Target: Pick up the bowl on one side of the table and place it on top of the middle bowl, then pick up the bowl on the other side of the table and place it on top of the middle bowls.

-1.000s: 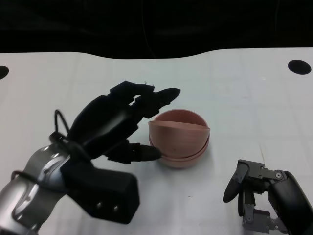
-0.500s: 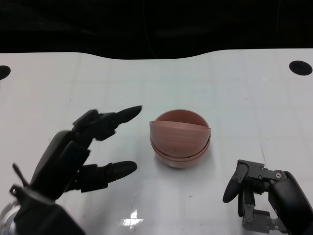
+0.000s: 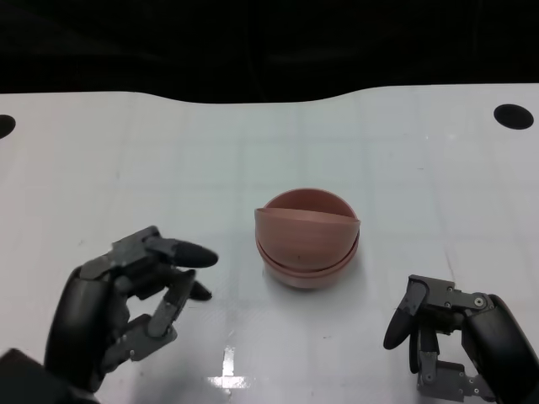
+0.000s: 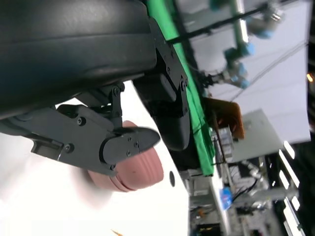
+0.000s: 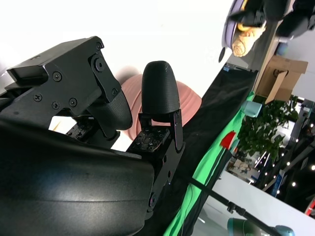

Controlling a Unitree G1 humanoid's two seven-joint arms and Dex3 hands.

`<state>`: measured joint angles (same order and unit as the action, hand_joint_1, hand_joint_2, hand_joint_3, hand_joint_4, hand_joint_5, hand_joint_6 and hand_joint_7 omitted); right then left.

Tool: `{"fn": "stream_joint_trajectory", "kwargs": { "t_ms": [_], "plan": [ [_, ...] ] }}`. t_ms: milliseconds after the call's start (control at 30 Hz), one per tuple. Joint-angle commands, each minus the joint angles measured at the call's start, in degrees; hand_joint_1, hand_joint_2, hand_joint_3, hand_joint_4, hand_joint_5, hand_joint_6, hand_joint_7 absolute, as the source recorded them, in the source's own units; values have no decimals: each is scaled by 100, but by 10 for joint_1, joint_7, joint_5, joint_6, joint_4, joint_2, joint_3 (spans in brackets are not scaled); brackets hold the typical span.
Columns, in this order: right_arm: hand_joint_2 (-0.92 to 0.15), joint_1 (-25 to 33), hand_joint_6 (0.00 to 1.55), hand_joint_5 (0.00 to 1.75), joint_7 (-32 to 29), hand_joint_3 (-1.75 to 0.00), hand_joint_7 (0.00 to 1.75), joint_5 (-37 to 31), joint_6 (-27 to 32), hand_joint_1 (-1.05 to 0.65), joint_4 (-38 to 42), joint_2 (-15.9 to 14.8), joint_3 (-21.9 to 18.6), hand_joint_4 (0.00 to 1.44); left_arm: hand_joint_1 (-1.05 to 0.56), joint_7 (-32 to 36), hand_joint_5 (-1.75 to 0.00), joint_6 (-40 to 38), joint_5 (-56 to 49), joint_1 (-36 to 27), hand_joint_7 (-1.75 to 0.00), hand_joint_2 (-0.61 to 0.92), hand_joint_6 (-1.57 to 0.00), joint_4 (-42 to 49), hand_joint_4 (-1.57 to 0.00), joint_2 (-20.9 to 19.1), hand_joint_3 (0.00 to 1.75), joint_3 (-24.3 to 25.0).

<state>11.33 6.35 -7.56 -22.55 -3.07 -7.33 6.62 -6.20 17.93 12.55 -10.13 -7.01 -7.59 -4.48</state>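
Note:
A stack of pink bowls [image 3: 307,240] stands in the middle of the white table [image 3: 404,168]; the top bowl [image 3: 305,217] sits tilted inside the ones beneath. My left hand [image 3: 126,307] hovers at the near left, a hand's width from the stack, fingers apart and holding nothing. My right hand [image 3: 450,341] rests at the near right, also empty, fingers bent downward. The left wrist view shows the pink bowls [image 4: 135,172] beyond my left fingers [image 4: 130,142]. In the right wrist view the bowls [image 5: 189,105] peek out behind my right fingers [image 5: 160,93].
A black round hole [image 3: 514,115] marks the table's far right, another [image 3: 4,124] its far left edge. The table's far edge runs along a dark backdrop. A green screen and lab clutter show in the wrist views.
My left hand has partly closed and drawn back toward me to the near left. The bowls and my right hand have stayed put.

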Motion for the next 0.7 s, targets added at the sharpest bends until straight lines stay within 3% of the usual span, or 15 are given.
{"fn": "stream_joint_trajectory", "kwargs": {
  "t_ms": [33, 100, 200, 533, 700],
  "plan": [
    [-23, 1, 83, 174, 3, -162, 140, 11, -2, 0, 0, -4, -6, 90, -13, -14, -165, -52, 55, -12, -134, 57, -79, -6, -83, 17, 109, 18],
    [-23, 0, 84, 173, 4, -161, 138, 13, -3, 0, 1, -4, -7, 91, -15, -31, -173, -74, 85, -9, -152, 51, -75, 5, -84, 25, 118, 29],
    [-24, -2, 84, 173, 5, -161, 138, 16, -4, 0, 5, -3, -8, 91, -16, -55, -174, -82, 98, -2, -159, 47, -74, 17, -85, 28, 124, 40],
    [-24, -3, 84, 172, 6, -160, 137, 17, -5, 0, 6, -4, -8, 91, -16, -75, -175, -89, 91, 0, -160, 45, -74, 19, -85, 42, 127, 56],
    [-23, -8, 84, 172, 2, -161, 137, 16, -13, 1, 20, -2, -10, 91, -17, -91, -175, -139, 116, 12, -162, 42, -78, 30, -91, 38, 129, 66]
  ]
}}
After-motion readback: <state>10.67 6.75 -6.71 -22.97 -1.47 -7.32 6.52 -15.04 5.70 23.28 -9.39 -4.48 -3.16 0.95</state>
